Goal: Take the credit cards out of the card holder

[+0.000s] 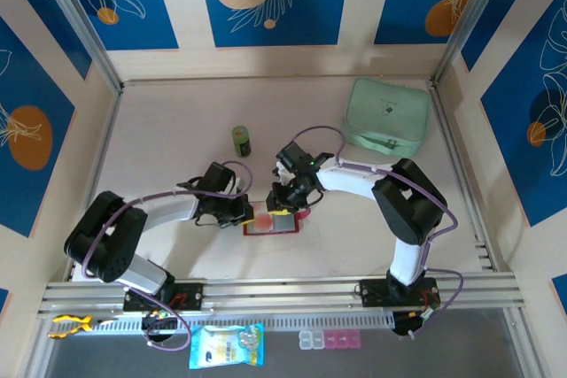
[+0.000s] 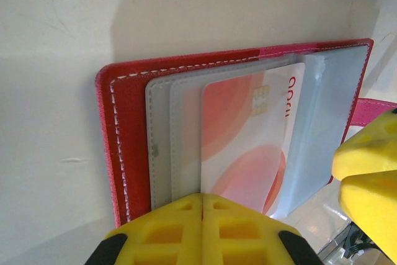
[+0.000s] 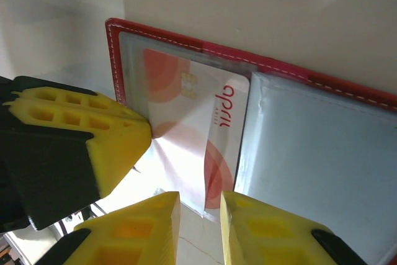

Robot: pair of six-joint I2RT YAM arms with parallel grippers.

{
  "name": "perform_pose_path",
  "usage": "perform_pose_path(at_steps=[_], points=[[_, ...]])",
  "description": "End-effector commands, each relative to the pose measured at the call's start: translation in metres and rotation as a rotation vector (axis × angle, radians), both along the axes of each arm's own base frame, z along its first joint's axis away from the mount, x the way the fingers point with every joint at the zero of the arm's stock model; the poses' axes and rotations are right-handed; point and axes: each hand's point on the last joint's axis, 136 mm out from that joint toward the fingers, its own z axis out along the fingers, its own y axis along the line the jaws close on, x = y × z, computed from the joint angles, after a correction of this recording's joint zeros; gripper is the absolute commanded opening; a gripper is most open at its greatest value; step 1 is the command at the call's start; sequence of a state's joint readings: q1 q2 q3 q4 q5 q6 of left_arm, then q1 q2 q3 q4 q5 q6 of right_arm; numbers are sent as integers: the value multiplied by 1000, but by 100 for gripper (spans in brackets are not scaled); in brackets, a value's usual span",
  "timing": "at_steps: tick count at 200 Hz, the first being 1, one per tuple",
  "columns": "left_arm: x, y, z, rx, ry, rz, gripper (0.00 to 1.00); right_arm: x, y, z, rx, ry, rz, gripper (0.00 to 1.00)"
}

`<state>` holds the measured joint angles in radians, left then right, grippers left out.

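— Clearance at the near edge: how is it judged?
— Little is offered there. A blue packet (image 1: 226,345) and a pill box (image 1: 330,339) are laid just below the rail, between the two arm bases.
— And around the card holder?
— The card holder (image 1: 270,222) is spread open on the table (image 1: 168,130), with both arms bent in over it. The left gripper (image 2: 201,212) is closed tight, nothing being seen between its fingers, and its tip is set on the holder's edge. The right gripper (image 3: 200,218) is parted by a narrow gap. A corner of the credit card (image 3: 192,128) is seen in that gap, but no grip on it can be confirmed.
— Where is the card found?
— It is laid flat among the clear sleeves (image 2: 164,134), with the red stitched border bare beside them. Its near end is covered by yellow fingers, so how far it sticks out cannot be told, nor whether more cards lie beneath.
— Farther back?
— Open table is seen to the left and behind. A green can (image 1: 242,140) is stood just beyond the grippers, and a mint-green pouch (image 1: 387,115) is set near the far right corner.
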<state>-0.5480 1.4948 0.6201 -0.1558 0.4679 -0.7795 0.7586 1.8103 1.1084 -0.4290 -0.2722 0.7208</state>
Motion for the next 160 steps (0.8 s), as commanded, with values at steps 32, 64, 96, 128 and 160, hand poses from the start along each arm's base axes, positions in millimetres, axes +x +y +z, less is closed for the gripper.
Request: perform_pose_path(at_steps=[32, 64, 96, 128, 160], points=[[-4, 3, -8, 27, 21, -2, 0, -8, -3, -13, 1, 61, -9, 25], [-4, 2, -8, 26, 23, -2, 0, -9, -3, -19, 0, 73, -14, 25], [-4, 2, -9, 24, 26, -2, 0, -10, -2, -22, 10, 84, -17, 25], [-6, 2, -10, 23, 31, -3, 0, -10, 0, -25, 19, 97, -18, 25], [-6, 2, -11, 22, 32, -3, 0, -10, 2, -27, 28, 108, -17, 25]])
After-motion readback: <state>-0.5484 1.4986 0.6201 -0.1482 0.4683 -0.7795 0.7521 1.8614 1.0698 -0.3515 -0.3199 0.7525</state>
